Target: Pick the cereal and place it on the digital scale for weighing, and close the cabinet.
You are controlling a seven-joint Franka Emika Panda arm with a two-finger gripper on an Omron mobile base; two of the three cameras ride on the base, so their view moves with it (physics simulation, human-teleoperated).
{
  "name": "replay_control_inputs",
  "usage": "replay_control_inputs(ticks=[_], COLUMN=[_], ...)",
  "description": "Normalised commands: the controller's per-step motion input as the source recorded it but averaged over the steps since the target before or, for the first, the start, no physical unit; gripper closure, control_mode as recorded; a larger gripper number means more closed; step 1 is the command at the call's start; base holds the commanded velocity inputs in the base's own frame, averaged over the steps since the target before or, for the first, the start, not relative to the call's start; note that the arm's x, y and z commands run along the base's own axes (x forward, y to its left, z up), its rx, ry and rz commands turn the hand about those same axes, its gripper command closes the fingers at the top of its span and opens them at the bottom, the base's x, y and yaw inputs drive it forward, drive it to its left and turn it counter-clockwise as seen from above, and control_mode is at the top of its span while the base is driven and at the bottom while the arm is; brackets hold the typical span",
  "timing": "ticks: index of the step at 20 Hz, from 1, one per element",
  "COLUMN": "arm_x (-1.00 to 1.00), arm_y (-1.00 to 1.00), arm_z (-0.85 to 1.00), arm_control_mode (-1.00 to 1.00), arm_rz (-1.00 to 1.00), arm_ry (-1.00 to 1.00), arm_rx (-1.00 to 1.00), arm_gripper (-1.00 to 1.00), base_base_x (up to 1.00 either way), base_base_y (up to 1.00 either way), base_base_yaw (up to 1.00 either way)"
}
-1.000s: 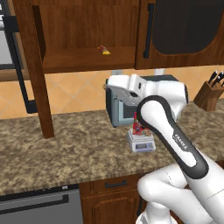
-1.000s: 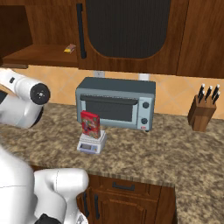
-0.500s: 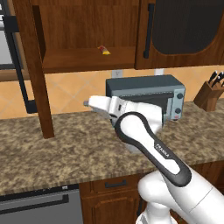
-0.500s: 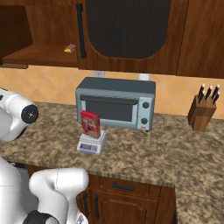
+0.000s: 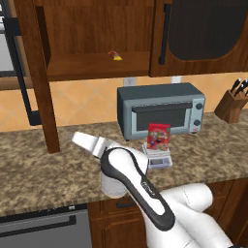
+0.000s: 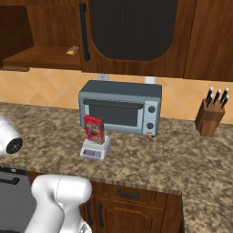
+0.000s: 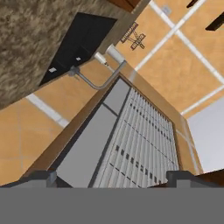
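Speckled granite counter [image 5: 43, 169] — flat red cereal [image 5: 158, 137] on square digital scale [image 5: 159, 157].

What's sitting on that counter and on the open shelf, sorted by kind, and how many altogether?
Toaster oven: 1
Digital scale: 1
Cereal box, upright on the scale: 1
Knife block: 1
Small red-yellow item on the cabinet shelf: 1
Total: 5
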Motion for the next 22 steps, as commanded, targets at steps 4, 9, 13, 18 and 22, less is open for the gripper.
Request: replay_control_inputs(ticks=[4, 9, 13, 18, 22], arm_x=[-0.13, -0.04, -0.04, 0.00, 0.00], arm_y=[0.78, 0.97, 0.92, 0.98, 0.63], arm_z=[-0.15, -0.15, -0.01, -0.05, -0.26], arm_control_mode=[-1.00, -1.00, -1.00, -1.00, -1.00], arm_rz=[-0.03, -0.02, -0.04, -0.05, -0.08], arm_ry=[-0.34, -0.26, -0.29, -0.23, -0.14], arm_rx=[0.00, 0.00, 0.05, 0.12, 0.20], arm_gripper=[-1.00, -1.00, -1.00, -1.00, -1.00], base_base_x=[0.00, 0.00, 0.00, 0.00, 0.00], base_base_y=[0.00, 0.00, 0.00, 0.00, 0.00], base_base_yaw=[0.00, 0.00, 0.00, 0.00, 0.00])
